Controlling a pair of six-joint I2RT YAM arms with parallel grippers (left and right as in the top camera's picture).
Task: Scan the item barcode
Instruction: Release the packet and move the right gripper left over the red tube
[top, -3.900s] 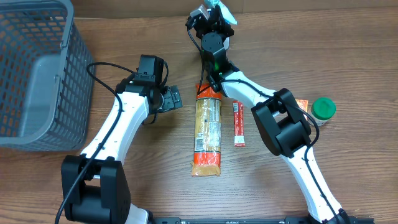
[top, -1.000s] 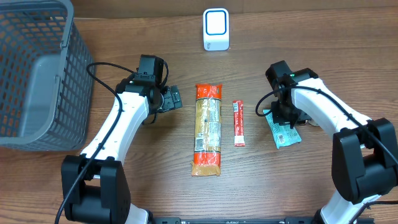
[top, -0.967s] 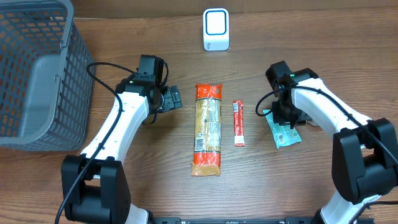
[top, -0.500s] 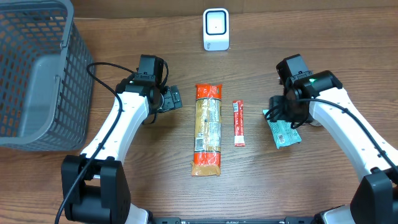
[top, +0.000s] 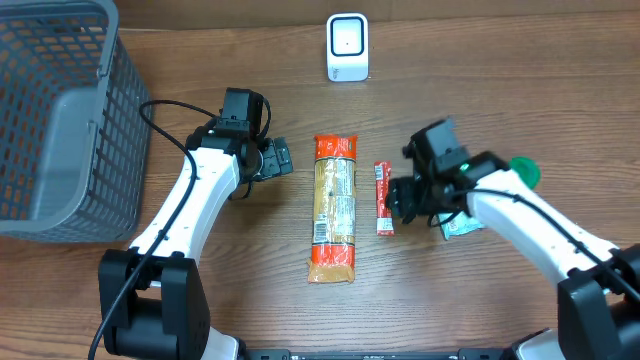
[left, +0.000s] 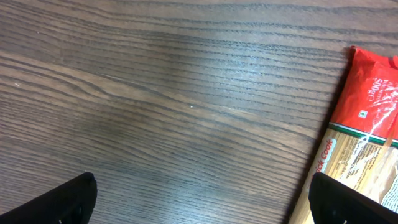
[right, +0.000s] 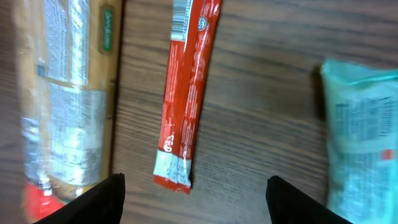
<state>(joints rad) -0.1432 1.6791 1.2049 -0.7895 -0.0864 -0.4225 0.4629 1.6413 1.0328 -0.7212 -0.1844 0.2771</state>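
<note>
**Hovering open-jawed over the red sachet**

Holding the right gripper (top: 398, 200) released and empty, jaws spread wide, over the slim red stick sachet (top: 384, 186) lying flat on the brown wood-grain table (top: 250, 300). Seeing only two dark fingertips (right: 87, 202) at the bottom corners of the right wrist view, with the sachet's near end between them and clear of both. Making out a white patch with dark bars at the sachet's far end, cut by the top edge of that view.

Overlapping the sachet's right side with the gripper in the overhead view, and hiding most of the crinkled teal plastic packet (top: 462, 226) under the same arm. Losing that packet past the right edge of the wrist view, its print too blurred to read.

Resting the left gripper (top: 280, 158) released too, jaws wide and holding nothing, near the top of the long clear pasta packet with orange-red ends (top: 333, 210). Catching only a corner of that packet in the left wrist view.

Finding the small white box-shaped scanner (top: 347, 46) well apart, at the table's far side. Glimpsing a round green-lidded jar (top: 525, 170) past the right arm, partly hidden. Cropping the grey mesh plastic basket (top: 105, 110) at the upper left.
</note>
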